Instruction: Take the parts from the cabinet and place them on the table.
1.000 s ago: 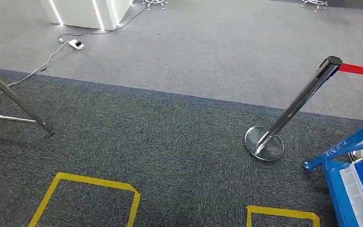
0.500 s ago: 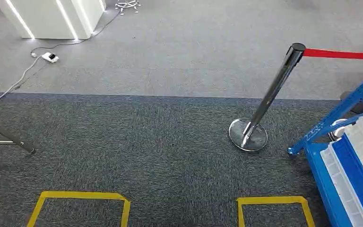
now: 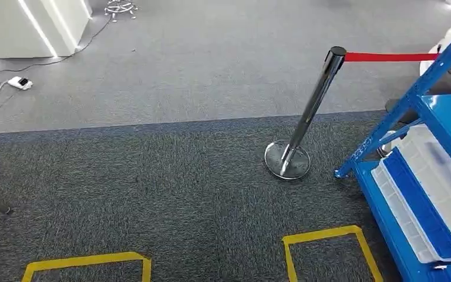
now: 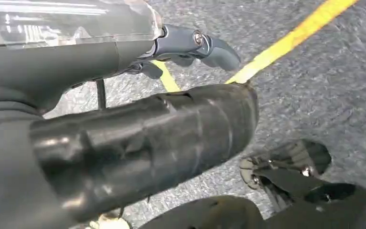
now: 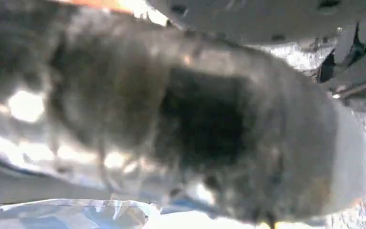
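Note:
The blue cabinet (image 3: pixel 440 123) stands at the right edge of the head view, and its lower shelf carries long white and blue bins (image 3: pixel 423 200). No parts can be made out in the bins from here. In the left wrist view my left hand (image 4: pixel 171 95) hangs above the carpet, its thick thumb apart from its dark fingers (image 4: pixel 209 47), with nothing between them. My right hand (image 5: pixel 195 129) is a dark blur close to the camera in the right wrist view. Whether it holds anything cannot be told.
A chrome barrier post (image 3: pixel 305 117) with a round base (image 3: pixel 286 160) and a red belt (image 3: pixel 387 57) stands just left of the cabinet. Yellow tape squares (image 3: pixel 326 247) mark the dark carpet in front. At the far left are a white counter (image 3: pixel 23 29) and a floor cable (image 3: pixel 0 88).
The whole picture has shifted: the camera has turned to the right. More of the blue cabinet now shows, and the post and tape marks sit further left in the picture.

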Motion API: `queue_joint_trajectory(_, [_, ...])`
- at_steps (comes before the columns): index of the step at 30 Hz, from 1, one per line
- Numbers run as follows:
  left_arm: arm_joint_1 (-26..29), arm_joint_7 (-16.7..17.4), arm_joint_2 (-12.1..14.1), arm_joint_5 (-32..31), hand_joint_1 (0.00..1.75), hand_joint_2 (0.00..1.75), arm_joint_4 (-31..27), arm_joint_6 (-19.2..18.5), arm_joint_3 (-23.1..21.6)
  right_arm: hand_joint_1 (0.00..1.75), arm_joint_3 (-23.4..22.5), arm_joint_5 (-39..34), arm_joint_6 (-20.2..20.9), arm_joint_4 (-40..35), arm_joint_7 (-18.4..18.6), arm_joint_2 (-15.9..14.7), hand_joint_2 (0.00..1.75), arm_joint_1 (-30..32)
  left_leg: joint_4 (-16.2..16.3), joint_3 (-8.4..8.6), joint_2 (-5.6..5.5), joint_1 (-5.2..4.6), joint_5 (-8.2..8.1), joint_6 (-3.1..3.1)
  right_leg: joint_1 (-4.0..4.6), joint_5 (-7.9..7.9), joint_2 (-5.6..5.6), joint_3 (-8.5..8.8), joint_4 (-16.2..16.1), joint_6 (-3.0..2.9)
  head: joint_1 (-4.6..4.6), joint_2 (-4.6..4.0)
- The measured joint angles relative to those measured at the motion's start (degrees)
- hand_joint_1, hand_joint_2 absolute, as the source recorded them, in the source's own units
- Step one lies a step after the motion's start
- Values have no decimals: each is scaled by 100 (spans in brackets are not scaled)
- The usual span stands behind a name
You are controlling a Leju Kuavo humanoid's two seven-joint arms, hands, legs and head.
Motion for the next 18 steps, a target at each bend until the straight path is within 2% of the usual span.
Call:
queue_joint_trajectory(1, [5, 2, 0, 0, 0, 0, 0, -2, 0, 0, 0, 0, 4, 0, 0, 2, 0, 1, 1, 1, 67, -2, -10, -2, -20, -24, -11, -114, 214, 14, 0, 0])
queue_joint_trajectory(2, [3, 2, 2, 0, 0, 0, 0, -2, 0, 0, -2, 0, 4, 0, 0, 7, 0, 5, 3, 9, 126, -2, -20, -8, -41, 97, -31, -81, 140, 27, 0, 0])
queue_joint_trajectory(3, [-3, 2, 2, 0, 0, 0, 0, -2, 0, 0, -2, 0, 4, 0, 0, 7, 0, 15, 4, 23, 167, -2, -32, -23, -59, 309, -58, 86, -179, 37, 2, 0])
queue_joint_trajectory(4, [-8, 0, 0, 0, 0, 0, 0, 0, 0, 0, -2, 0, 2, 0, 0, 7, 0, 17, 6, 48, 212, 0, -48, -42, -73, 573, -110, 377, -713, 37, 2, 0])
queue_joint_trajectory(5, [-10, 2, -2, 0, 0, 0, 0, -2, 0, 0, -2, 0, 2, 0, 0, 4, 0, 15, 12, 78, 256, 1, -70, -68, -73, 799, -247, 703, -1289, 20, 0, 0])
queue_joint_trajectory(6, [-8, 2, -2, 0, 0, 0, 0, -2, 0, 0, -2, 0, 0, 0, 0, 7, 0, 4, 20, 93, 289, -24, -98, -111, -31, 752, -446, 823, -1538, -28, 0, 0])
queue_joint_trajectory(10, [-37, 2, -7, 0, 0, 0, 0, -7, 0, 0, -11, 15, 0, 0, 0, 4, 0, 6, -1, 166, 449, -18, -139, -254, 36, 771, -234, 784, -1556, -155, -4, 0])
queue_joint_trajectory(11, [-37, 2, -7, -4, 0, 0, 0, -9, 0, 0, -15, 15, 0, 0, 0, 4, 0, -2, 9, 175, 483, -10, -195, -294, -22, 818, -183, 847, -1631, -216, 0, 0])
queue_joint_trajectory(12, [-36, 2, -7, -7, 0, 0, 0, -7, 0, 0, -17, 17, 2, 0, 0, 2, 0, -3, 195, 139, 255, 27, -319, -306, -17, 827, -138, 883, -1660, -245, -2, 0])
queue_joint_trajectory(13, [-37, 4, -7, -9, 0, 0, 0, -7, 0, 0, -22, 22, 2, -2, 0, -2, 0, -11, 589, -44, 67, 31, -542, -309, -13, 825, -104, 876, -1660, -278, -9, 0])
queue_joint_trajectory(14, [-31, 9, -7, -11, 0, 0, 0, -9, 2, 0, -26, 28, 2, -2, 0, -2, 0, -13, 1055, -266, -25, 33, -772, -322, -4, 825, -60, 867, -1656, -293, -6, 0])
queue_joint_trajectory(15, [-29, 9, -7, -15, 0, 0, 0, -11, 2, 0, -26, 35, 9, -2, 0, 0, 0, -16, 1539, -504, -69, 32, -972, -331, 15, 817, -11, 867, -1654, -318, -6, 0])
queue_joint_trajectory(16, [-14, 13, -7, -20, 0, 0, 0, -15, 2, 0, -28, 52, 15, 0, 0, 0, 0, -15, 1840, -662, -75, 32, -1028, -334, 30, 815, 59, 872, -1649, -321, -6, 0])
queue_joint_trajectory(17, [-2, 17, -7, -20, 0, 0, 0, -17, 2, 0, -28, 68, 15, 0, 0, 0, 0, -12, 1863, -701, -76, 32, -934, -326, 39, 813, 134, 880, -1639, -324, -6, 0])
queue_joint_trajectory(18, [1, 17, -7, -24, 0, 0, 0, -17, 2, 0, -31, 79, 18, 0, -2, 0, 0, -12, 1600, -614, -81, 31, -701, -308, 45, 805, 210, 889, -1626, -323, -9, 0])
